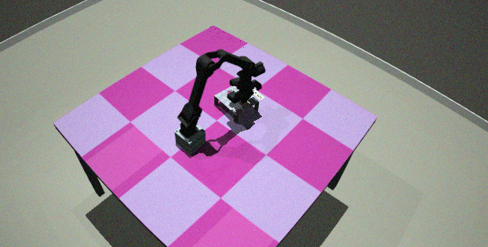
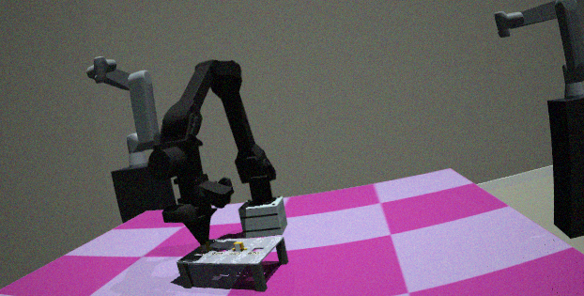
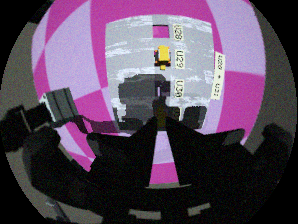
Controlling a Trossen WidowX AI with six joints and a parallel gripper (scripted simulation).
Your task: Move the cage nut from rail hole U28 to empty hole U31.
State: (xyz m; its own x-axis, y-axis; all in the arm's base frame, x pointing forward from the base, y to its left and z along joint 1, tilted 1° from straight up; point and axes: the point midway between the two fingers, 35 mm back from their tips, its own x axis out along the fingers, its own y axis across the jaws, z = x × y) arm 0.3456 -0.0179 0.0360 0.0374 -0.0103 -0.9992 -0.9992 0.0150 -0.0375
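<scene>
Nut in the grip, low over the rail's far end past U30.

The gripper was clamped on the cage nut – a dim yellowish bit btwn the fingertips, mostly hidden by them. Fingers pointed down at the rail plate, nut at the very tips; couldn't tell if it touched the plate or sat in a hole, nor how the wings stood. The other nut was in U29, apart from the fingers, w/ the U28 hole empty next to it – U30 lay btwn that nut and the gripper.
</scene>
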